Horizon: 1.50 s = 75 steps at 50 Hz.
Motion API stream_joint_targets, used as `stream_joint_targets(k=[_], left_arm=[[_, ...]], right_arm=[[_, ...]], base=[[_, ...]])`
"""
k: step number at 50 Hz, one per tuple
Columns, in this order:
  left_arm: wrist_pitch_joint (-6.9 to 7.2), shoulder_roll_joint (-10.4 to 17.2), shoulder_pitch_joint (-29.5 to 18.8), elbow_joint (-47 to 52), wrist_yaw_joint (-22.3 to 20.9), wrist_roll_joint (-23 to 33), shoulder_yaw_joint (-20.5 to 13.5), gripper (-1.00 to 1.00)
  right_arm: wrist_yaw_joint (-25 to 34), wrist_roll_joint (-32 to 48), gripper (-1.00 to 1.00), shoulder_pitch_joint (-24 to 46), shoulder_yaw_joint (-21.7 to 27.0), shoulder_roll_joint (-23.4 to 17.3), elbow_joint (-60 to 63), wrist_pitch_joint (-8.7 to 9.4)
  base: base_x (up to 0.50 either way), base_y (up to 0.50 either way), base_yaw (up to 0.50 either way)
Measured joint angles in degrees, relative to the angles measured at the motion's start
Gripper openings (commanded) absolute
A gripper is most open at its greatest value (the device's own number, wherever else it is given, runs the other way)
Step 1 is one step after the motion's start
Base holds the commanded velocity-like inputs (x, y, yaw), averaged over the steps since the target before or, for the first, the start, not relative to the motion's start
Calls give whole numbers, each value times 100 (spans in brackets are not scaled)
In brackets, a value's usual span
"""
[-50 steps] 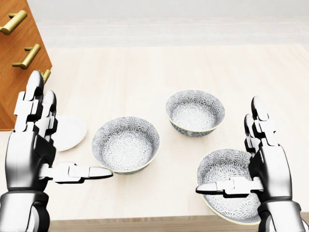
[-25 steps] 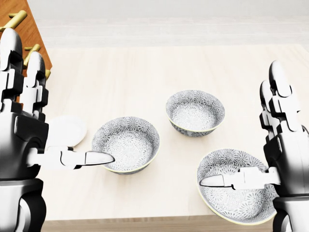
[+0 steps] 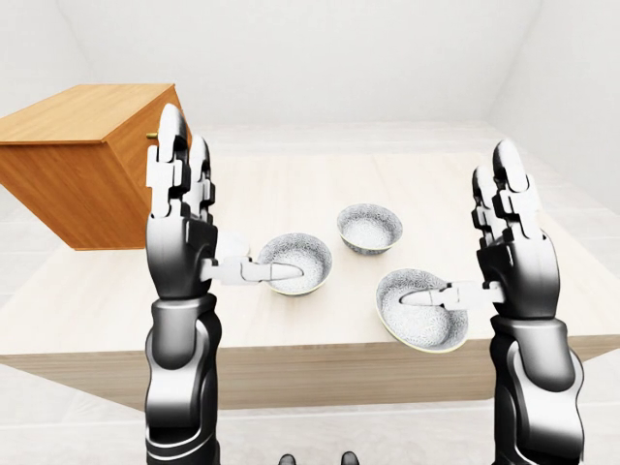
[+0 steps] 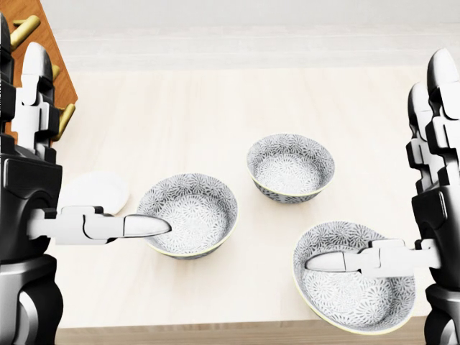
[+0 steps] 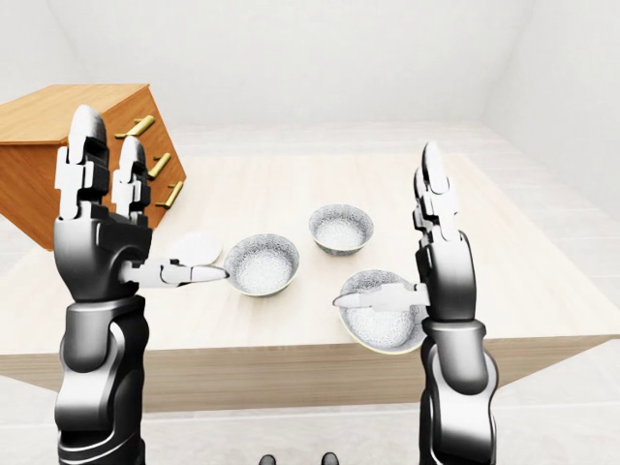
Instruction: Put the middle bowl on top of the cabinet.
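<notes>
Three patterned grey bowls stand on the pale wooden table (image 4: 215, 100). The middle bowl (image 4: 290, 167) sits highest in the head view, between the left bowl (image 4: 188, 214) and the larger right bowl (image 4: 353, 286). The wooden cabinet (image 3: 87, 165) with brass handles stands at the table's left side. My left hand (image 4: 93, 144) is raised and open, its thumb over the left bowl's rim. My right hand (image 4: 375, 162) is also raised and open, its thumb over the right bowl. Neither hand touches the middle bowl.
A small white plate (image 4: 97, 192) lies left of the left bowl, partly hidden by my left hand. The table's near edge (image 4: 215, 332) runs along the bottom of the head view. White floor and walls surround the table.
Both hands have risen and spread toward the sides of the head view, fingers still extended. The bowls, plate and cabinet have not moved.
</notes>
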<state>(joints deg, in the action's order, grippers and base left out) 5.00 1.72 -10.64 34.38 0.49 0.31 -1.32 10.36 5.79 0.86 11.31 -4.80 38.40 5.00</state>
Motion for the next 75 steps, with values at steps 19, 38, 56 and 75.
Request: stream_joint_targets(k=[19,38,56,75], left_arm=[[0,133,-208,306,-30,-37,-227,100],[0,233,-288,491,-46,-102,-365,100],[0,207,-326,675,-22,-264,-361,100],[0,219,-302,582,-77,-166,-269,100]], right_arm=[[50,-6,100,330,99,-130,368,0],[55,-66,100,513,154,-225,428,0],[128,-18,100,515,193,-262,681,0],[147,-91,100,449,259,-228,664,0]], base=[[0,0,0],[0,0,0],[3,36,0],[6,44,0]])
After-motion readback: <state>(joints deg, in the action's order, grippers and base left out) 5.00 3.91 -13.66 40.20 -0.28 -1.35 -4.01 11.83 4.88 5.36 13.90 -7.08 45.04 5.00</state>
